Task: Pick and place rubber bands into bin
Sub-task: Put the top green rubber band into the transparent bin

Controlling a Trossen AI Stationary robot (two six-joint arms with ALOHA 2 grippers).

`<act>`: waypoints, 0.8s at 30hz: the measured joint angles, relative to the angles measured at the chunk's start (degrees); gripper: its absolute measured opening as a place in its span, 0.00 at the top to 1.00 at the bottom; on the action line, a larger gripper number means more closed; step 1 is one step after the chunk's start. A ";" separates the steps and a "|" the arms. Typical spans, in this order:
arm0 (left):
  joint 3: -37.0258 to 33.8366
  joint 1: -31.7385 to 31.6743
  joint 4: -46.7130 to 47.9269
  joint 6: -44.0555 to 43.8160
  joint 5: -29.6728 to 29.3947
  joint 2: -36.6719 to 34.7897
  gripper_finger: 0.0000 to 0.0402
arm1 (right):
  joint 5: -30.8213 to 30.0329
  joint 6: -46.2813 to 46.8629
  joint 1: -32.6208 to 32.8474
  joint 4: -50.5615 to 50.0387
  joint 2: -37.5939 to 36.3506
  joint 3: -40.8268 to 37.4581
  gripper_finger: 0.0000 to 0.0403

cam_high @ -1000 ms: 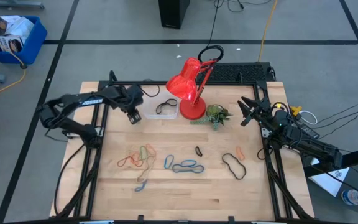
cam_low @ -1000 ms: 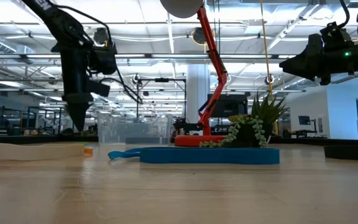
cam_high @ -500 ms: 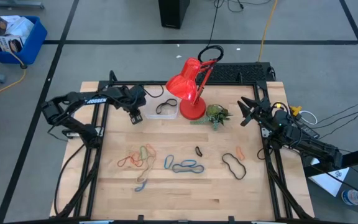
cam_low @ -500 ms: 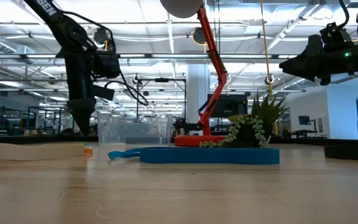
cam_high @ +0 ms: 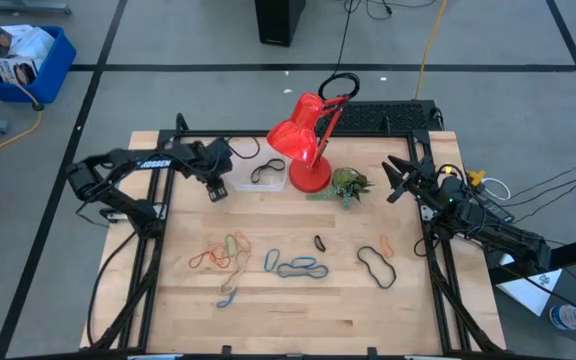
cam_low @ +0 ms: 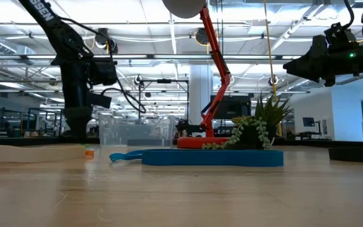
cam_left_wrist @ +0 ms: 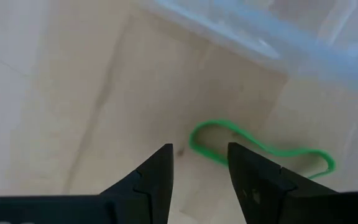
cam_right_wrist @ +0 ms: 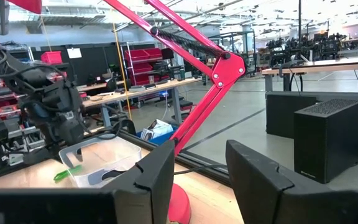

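The clear bin (cam_high: pixel 258 175) stands at the table's far side beside the red lamp, with a black rubber band (cam_high: pixel 266 172) in it. My left gripper (cam_high: pixel 215 190) is open, pointing down just left of the bin. In the left wrist view, a green rubber band (cam_left_wrist: pixel 253 146) lies flat on the wood just beyond its open fingertips (cam_left_wrist: pixel 197 174), with the bin wall (cam_left_wrist: pixel 278 37) behind. Orange and tan bands (cam_high: pixel 223 255), blue bands (cam_high: pixel 298 267) and black bands (cam_high: pixel 375 267) lie mid-table. My right gripper (cam_high: pixel 396 180) waits open at the right edge.
A red desk lamp (cam_high: pixel 303 140) and a small plant (cam_high: pixel 348 185) stand right of the bin. A blue crate (cam_high: pixel 23 60) sits on the floor beyond the table's far left. Bare wood lies along the near edge.
My left gripper has gone down a little toward the table beside the bin, still open. The right arm has kept still.
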State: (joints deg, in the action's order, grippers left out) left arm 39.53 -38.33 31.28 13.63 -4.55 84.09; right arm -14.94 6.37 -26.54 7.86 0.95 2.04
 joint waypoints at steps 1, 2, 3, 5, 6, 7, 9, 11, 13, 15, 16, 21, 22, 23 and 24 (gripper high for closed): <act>-0.92 0.02 -1.03 -0.17 0.23 0.00 0.61 | 0.00 0.00 0.01 0.00 0.00 0.00 0.65; -1.65 0.05 -2.16 -0.33 0.30 -0.11 0.61 | -0.02 0.00 0.02 0.00 0.00 0.00 0.65; -2.36 0.04 -3.08 -0.66 0.30 -0.25 0.61 | -0.02 0.00 0.02 0.00 0.00 0.00 0.65; -3.17 -0.11 -3.66 -1.37 0.23 -0.28 0.61 | -0.01 0.00 -0.01 0.00 -0.02 0.00 0.65; -3.35 -0.24 -3.80 -2.01 0.23 -0.28 0.61 | -0.02 0.00 0.02 0.01 -0.01 0.00 0.65; -3.50 -0.35 -3.80 -2.81 0.26 -0.28 0.61 | -0.02 0.00 0.01 0.01 0.00 0.00 0.65; -3.56 -0.43 -3.83 -4.88 0.65 -0.26 0.61 | -0.02 0.00 0.02 0.02 0.00 0.00 0.65; -3.61 -0.44 -4.38 -7.91 1.18 -0.26 0.61 | -0.02 0.00 0.02 0.02 0.00 0.00 0.65; -3.64 -0.52 -4.64 -11.37 1.83 -0.22 0.61 | -0.01 0.00 0.02 0.04 0.00 0.00 0.65; -3.67 -0.52 -4.72 -14.17 1.98 -0.20 0.61 | -0.02 0.00 0.02 0.02 0.00 0.00 0.65; -3.67 -0.50 -4.72 -15.26 1.98 -0.17 0.61 | -0.02 0.00 0.02 0.04 0.00 0.00 0.65; -3.61 -0.48 -3.73 -20.35 1.80 -0.13 0.61 | -0.02 0.00 0.01 0.02 -0.01 0.00 0.65; -3.61 -0.48 -3.71 -21.14 1.80 -0.13 0.61 | -0.02 0.00 0.02 0.02 0.00 0.00 0.65; -3.61 -0.44 -3.71 -21.81 1.80 -0.11 0.62 | -0.02 0.00 0.01 0.04 0.00 0.00 0.65; -3.63 -0.44 -3.69 -22.14 1.83 -0.11 0.63 | -0.02 0.00 0.01 0.02 -0.01 0.00 0.65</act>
State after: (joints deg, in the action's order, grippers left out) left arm 35.90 -38.76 27.59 -8.51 -2.72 83.99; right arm -14.96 6.37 -26.53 7.88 0.94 2.04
